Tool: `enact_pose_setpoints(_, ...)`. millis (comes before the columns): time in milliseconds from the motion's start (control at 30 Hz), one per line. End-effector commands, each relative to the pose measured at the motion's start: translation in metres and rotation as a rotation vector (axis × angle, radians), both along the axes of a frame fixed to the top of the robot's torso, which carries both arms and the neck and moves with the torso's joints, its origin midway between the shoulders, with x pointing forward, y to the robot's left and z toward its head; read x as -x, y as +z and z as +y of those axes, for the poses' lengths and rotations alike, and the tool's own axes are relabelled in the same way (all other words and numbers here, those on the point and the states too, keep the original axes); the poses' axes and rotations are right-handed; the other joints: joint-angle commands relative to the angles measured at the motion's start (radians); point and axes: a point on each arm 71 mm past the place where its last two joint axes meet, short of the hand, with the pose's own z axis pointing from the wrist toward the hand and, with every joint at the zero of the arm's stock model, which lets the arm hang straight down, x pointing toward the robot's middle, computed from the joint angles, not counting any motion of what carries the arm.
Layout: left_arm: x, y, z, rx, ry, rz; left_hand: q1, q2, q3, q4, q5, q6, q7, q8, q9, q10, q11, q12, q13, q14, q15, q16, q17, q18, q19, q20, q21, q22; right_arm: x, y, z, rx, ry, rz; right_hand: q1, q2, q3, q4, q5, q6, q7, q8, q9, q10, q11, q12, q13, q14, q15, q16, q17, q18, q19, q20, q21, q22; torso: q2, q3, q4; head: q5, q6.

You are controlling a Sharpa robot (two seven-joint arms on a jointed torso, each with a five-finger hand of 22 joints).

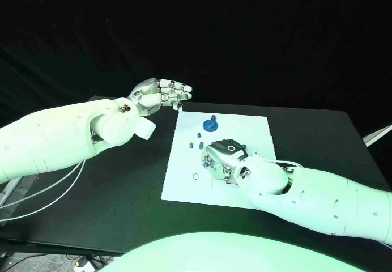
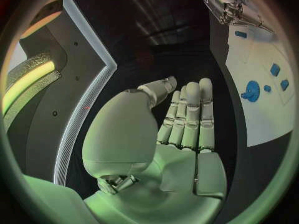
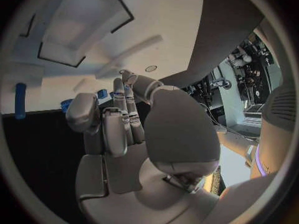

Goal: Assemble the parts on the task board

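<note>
Hands work a white board on the black table: the right hand hovers mid-board, fingers curled down, grasp unclear; the left waits off its far-left corner, fingers straight, pressed together, empty. Small smooth blue parts near the far edge could scatter if brushed.
</note>
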Motion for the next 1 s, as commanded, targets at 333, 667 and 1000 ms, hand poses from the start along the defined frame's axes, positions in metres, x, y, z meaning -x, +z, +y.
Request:
enact_pose_setpoints(333,0.001,0.001,-0.001,0.004,-0.006,0.000,-0.007,0.011,-0.034,0.010,0.006,-0.013,0.009,0.010,0.007,-0.021,0.004,0.010,0.013,-0.013,0.002,-0.011,-0.010,-0.010,0.003,0.003,-0.013,-0.011,-0.003,-0.002,-0.001,0.023,0.000,0.018,-0.028,0.048,0.028,-0.001,0.007,-0.012,0.008,0.019,0.027,0.016,-0.012,0.009,0.018,0.048,0.007,0.017,0.017,-0.017,0.000,0.008,0.005,0.002,0.000,0.0005,-0.0005,-0.001,0.000)
enact_pose_setpoints(667,0.000,0.001,0.000,0.002,-0.003,0.000,-0.007,0.011,-0.034,0.010,0.006,-0.013,0.009,0.011,0.007,-0.022,0.004,0.011,0.013,-0.014,0.003,-0.011,-0.010,-0.010,0.002,0.003,-0.014,-0.011,0.000,0.002,-0.003,0.002,-0.002,0.012,-0.025,0.054,0.027,-0.003,0.007,-0.003,0.005,0.026,0.033,0.025,-0.016,0.014,0.023,0.049,0.004,0.020,0.021,-0.018,0.005,0.008,0.011,0.012,0.000,0.0012,-0.0001,-0.001,0.000)
enact_pose_setpoints(1000,0.000,0.001,0.000,0.002,-0.003,0.001,-0.007,0.011,-0.034,0.010,0.006,-0.013,0.009,0.011,0.007,-0.022,0.004,0.011,0.013,-0.014,0.003,-0.011,-0.010,-0.010,0.002,0.003,-0.014,-0.011,0.003,0.009,-0.005,0.004,-0.009,0.034,-0.025,0.056,0.027,-0.004,0.008,-0.002,0.004,0.027,0.034,0.028,-0.017,0.015,0.024,0.049,0.004,0.022,0.025,-0.019,0.007,0.008,0.014,0.015,0.000,-0.0001,-0.0002,-0.001,0.000)
